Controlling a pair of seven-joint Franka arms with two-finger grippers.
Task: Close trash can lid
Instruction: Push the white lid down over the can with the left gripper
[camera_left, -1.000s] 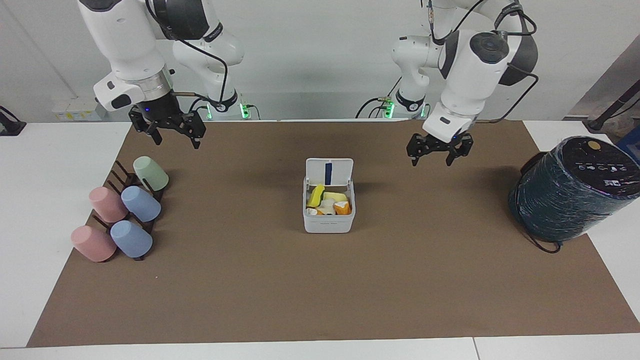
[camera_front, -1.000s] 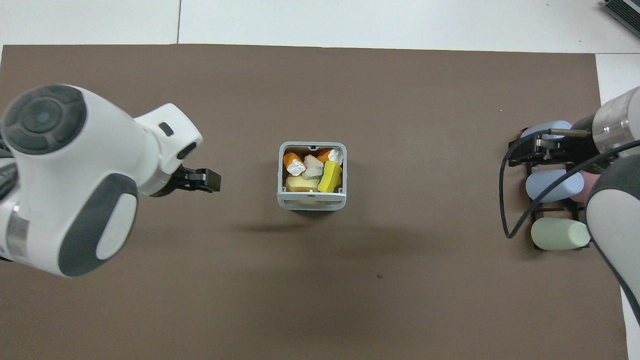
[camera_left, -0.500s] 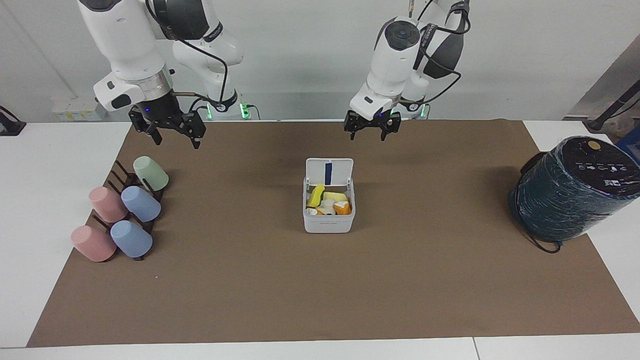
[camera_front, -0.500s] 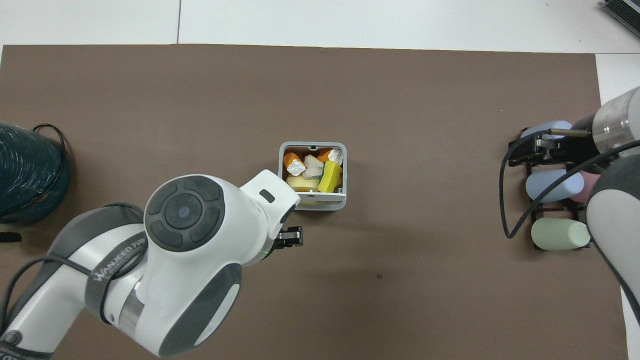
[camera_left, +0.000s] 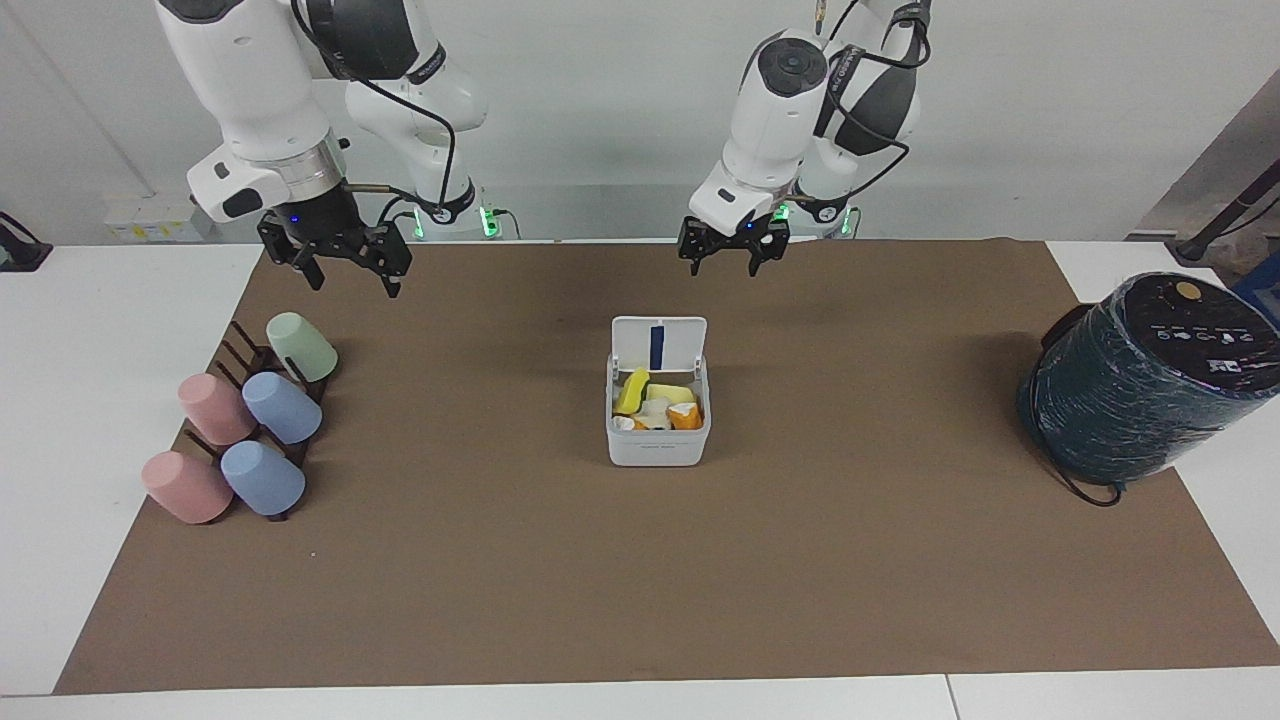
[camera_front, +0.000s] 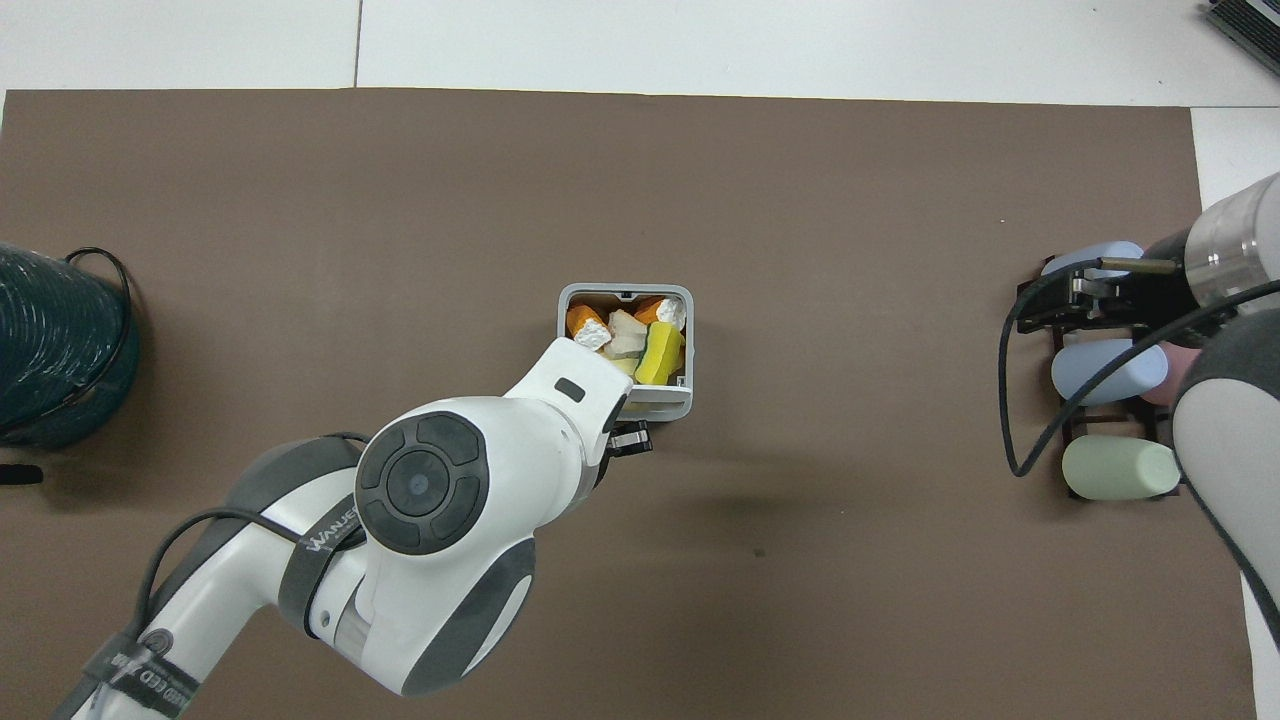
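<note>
Standing upright on its hinge, the lid (camera_left: 658, 345) of the trash can (camera_left: 657, 440) at mid-tabletop looks light, stiff and smooth: a push on its top edge should do. The left hand (camera_left: 727, 247) hovers above, fingers apart; the right hand (camera_left: 335, 253) waits, fingers apart, over the cups (camera_left: 250, 425).

A robotics lab, by the look of it: two white arms bolted at the edge of a white bench (camera_left: 80, 400), a brown mat (camera_left: 640, 580) laid over it, cables trailing along a bare white wall (camera_left: 600, 120), props set out tidily.
</note>
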